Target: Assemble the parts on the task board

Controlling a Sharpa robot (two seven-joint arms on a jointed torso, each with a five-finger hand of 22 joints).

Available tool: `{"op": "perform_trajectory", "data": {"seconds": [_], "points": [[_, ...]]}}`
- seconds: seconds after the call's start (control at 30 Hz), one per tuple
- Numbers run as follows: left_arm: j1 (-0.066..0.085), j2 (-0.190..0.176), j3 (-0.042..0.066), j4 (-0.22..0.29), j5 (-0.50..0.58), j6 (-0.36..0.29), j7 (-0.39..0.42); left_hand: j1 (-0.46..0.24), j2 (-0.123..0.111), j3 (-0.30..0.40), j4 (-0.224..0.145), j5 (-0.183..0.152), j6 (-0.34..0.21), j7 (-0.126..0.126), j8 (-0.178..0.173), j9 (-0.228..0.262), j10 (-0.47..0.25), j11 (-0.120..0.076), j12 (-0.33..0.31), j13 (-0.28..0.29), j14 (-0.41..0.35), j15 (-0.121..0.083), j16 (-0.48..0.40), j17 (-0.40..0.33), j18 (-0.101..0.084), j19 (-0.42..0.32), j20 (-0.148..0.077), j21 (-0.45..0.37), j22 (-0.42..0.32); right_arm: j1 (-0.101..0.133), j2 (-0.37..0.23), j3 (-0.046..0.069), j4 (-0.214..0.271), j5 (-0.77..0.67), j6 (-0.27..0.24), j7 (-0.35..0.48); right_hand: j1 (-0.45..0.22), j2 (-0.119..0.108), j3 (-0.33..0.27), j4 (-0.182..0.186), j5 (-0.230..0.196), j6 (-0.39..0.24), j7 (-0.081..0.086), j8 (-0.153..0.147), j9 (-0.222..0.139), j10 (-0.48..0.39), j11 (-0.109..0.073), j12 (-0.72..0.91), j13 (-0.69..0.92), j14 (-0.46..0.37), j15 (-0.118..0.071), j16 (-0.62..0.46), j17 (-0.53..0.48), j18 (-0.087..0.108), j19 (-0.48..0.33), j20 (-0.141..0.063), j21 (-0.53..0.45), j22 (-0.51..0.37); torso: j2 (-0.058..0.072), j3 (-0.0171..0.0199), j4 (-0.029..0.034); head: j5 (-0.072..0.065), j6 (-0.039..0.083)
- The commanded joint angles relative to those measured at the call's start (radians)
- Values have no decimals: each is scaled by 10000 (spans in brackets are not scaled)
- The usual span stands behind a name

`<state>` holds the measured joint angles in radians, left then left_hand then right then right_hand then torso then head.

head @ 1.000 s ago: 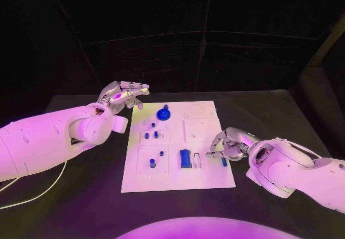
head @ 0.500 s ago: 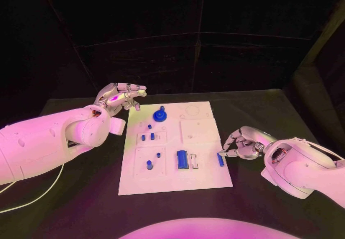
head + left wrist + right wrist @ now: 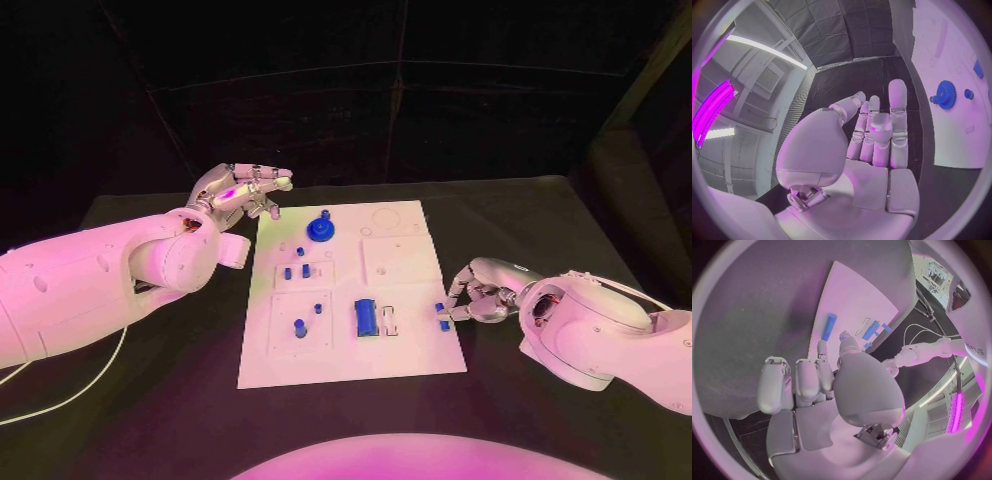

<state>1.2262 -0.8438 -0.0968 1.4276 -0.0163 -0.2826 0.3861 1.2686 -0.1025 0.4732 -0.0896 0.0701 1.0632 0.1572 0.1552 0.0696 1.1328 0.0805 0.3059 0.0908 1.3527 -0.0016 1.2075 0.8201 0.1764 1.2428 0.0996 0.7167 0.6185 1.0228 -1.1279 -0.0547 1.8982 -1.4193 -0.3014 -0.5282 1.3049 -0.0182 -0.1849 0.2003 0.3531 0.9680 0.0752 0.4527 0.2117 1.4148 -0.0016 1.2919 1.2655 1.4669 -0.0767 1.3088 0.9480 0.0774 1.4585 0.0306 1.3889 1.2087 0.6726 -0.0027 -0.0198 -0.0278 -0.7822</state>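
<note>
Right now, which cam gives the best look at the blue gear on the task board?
The left wrist view: the blue gear is close enough there that its toothed rim and centre hub show clearly on the task board. The head view shows it small at the board's far end, near the left hand. The right wrist view gives no clear sight of it.

Dim magenta light, dark surroundings, fisheye-bent edges.

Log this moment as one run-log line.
left hand: open, raised off task board far corner | right hand: fingers curled beside small blue part at board edge, grip unclear | blue gear: on board
</note>
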Motion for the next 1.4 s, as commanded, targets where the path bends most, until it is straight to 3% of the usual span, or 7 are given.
{"op": "perform_trajectory", "data": {"seconds": [0.03, 0.47, 0.83, 0.97, 1.1, 1.23, 1.4], "points": [[10, -10, 2, 19, 12, 114, 42, 3, 103, -36, 4, -33, -46, -5, 37, -9, -59, 4, 48, 10, -50, -9, -18, -12, 68, -36, -16, -64, -12, 6, 67, 0, -61, -475, 492, -253, -33, -8, -49, -10, 6, 101, -10, -73, -15, 27, -38, -12, 7, 128, 14, -61, -23, -75, -1, 38, -56, -4, 4, 5, 3, 12, -21], [10, -12, 2, 20, 12, 131, 41, 5, 126, -54, 11, -31, -52, -5, 49, -8, -75, 5, 69, 11, -57, -5, -18, -27, 67, -29, -13, -82, -25, 0, 467, -1, -393, -1092, 899, -379, 533, 180, 55, -321, -32, 243, -51, -240, -45, 7, -84, -76, -9, 122, -30, -110, -84, -70, -13, -8, -85, -31, -9, -8, 15, 35, -47], [10, -37, 2, 30, 12, 133, 33, 5, 126, -54, 11, -31, -52, -5, 49, -8, -75, 5, 69, 11, -57, -5, -18, -27, 67, -29, -13, -82, -25, -17, 705, -4, -509, -1672, 1799, -605, 1090, 335, 305, -721, -790, 408, -67, -433, -82, -9, -103, -124, 3, 110, -46, -179, -176, -78, -9, -27, -89, -1, -14, -8, 3, 79, -64], [9, -42, 2, 34, 12, 138, 29, 5, 126, -54, 11, -31, -52, -5, 49, -8, -75, 5, 69, 11, -57, -5, -18, -27, 67, -29, -13, -82, -25, -32, 780, -4, -500, -1764, 1943, -734, 1202, 373, 409, -806, -846, 462, -82, -470, -88, -20, -115, -149, -7, 100, -52, -211, -228, -85, 1, -30, -75, 35, -7, -5, 4, 86, -77], [9, -39, 2, 27, 12, 138, 30, 5, 126, -54, 11, -31, -52, -5, 49, -8, -75, 5, 69, 11, -57, -5, -18, -27, 67, -29, -13, -82, -25, -38, 831, -5, -493, -1799, 1794, -798, 1333, 581, 641, -857, -858, 570, -131, -498, -91, -3, -157, -137, 21, 107, -79, -206, -200, -90, 17, -48, -54, 79, -15, 6, 4, 104, -79], [9, -31, 2, 21, 12, 137, 34, 5, 126, -54, 11, -31, -52, -5, 49, -8, -75, 5, 69, 11, -57, -5, -18, -27, 67, -29, -13, -82, -25, -40, 844, -4, -443, -1732, 1360, -813, 1595, 966, 1296, -953, -1593, 719, -229, -600, -98, 42, -249, -115, 79, 128, -158, -180, -130, -104, 58, -126, -7, 167, -16, 4, 10, 98, -79], [7, -22, 2, 15, 12, 133, 42, 5, 126, -54, 11, -31, -52, -5, 49, -8, -75, 5, 69, 11, -57, -5, -18, -27, 67, -29, -13, -82, -25, -40, 792, -2, -286, -1389, 573, -749, 1611, 1005, 1820, -993, -1631, 779, -253, -702, -81, 95, -271, -74, 149, 148, -185, -142, -46, -119, 90, -162, 31, 237, -12, 6, 2, 110, -69]]}}
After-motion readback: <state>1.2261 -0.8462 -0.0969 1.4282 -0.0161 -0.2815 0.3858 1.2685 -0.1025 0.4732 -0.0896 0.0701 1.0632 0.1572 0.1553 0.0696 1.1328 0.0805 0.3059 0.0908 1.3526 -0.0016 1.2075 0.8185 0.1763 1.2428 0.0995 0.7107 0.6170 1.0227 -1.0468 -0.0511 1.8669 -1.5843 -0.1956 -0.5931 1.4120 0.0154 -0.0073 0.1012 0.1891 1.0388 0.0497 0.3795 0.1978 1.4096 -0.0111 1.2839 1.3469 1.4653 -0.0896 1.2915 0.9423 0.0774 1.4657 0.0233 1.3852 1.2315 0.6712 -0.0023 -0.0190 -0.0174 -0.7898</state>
